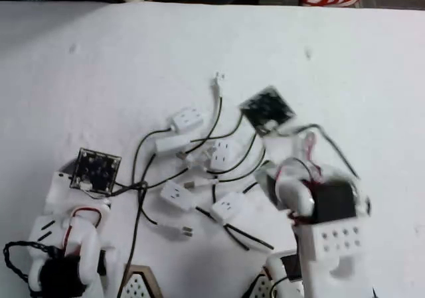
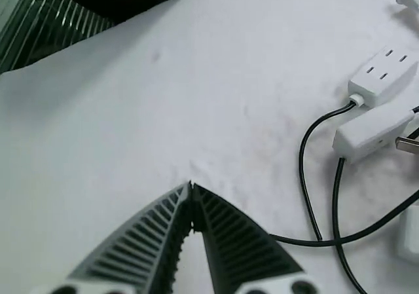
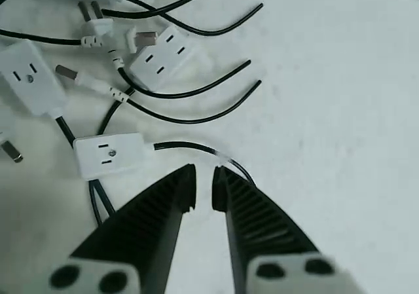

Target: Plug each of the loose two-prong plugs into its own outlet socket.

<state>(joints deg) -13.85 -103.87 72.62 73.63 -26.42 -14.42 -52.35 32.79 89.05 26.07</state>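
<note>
Outlet sockets: a cluster of white blocks (image 1: 176, 195) lies mid-table, tangled in black cords (image 1: 138, 205).
Loose plugs: one (image 1: 182, 230) lies at the near edge of the cluster with its prongs bare. Another (image 1: 218, 80) lies at the far end, apart from the blocks.
Nearest socket: in the right wrist view a single-outlet block (image 3: 108, 154) lies face up just ahead of the fingertips and off to one side. Its cord runs right past the tips.
Right gripper (image 3: 203, 184): released, with a narrow gap between the jaws and nothing in it. It hangs over bare table, close to the nearest socket but not touching it.
Other plugs by the right gripper: a two-prong plug (image 3: 91, 24) and a second one (image 3: 71, 74) lie farther out among the blocks.
Left gripper (image 2: 191, 194): clenched, tips meeting, holding nothing. It is over bare table, well apart from two blocks (image 2: 383, 78).
Arms: the right arm (image 1: 319, 212) stands beside the cluster, and the left arm (image 1: 66, 245) stands at the near corner.
Table (image 1: 80, 79): white.
</note>
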